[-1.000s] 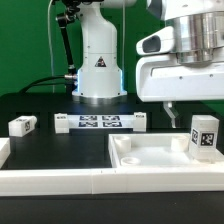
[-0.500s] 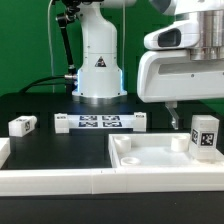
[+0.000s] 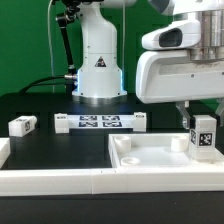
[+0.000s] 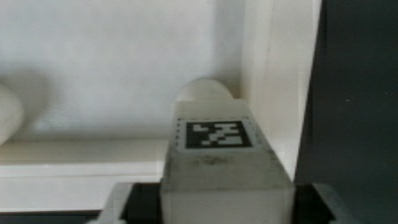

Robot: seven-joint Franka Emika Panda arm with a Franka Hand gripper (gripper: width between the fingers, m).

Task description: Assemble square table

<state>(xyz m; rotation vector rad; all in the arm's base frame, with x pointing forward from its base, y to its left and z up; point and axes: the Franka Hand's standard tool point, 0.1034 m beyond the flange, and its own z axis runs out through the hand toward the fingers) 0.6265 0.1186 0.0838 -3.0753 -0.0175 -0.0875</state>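
The white square tabletop (image 3: 155,158) lies rim-up at the exterior view's lower right. One white block leg (image 3: 205,137) with a tag stands upright on its near right corner. My gripper (image 3: 195,118) has come down over this leg, with one finger (image 3: 183,112) showing just beside its top. In the wrist view the leg (image 4: 217,135) stands between my two fingers, and my gripper (image 4: 224,205) is closed on it. The tabletop (image 4: 89,110) lies behind the leg. Another leg (image 3: 22,125) lies on the black table at the far left.
The marker board (image 3: 100,122) lies in front of the robot base (image 3: 98,70). The long white L-shaped border wall (image 3: 55,178) runs along the front. The black table surface (image 4: 359,100) shows beside the tabletop's edge.
My hand has turned in place, and the visible finger now stands right next to the upright leg. The leg and the tabletop have not moved.
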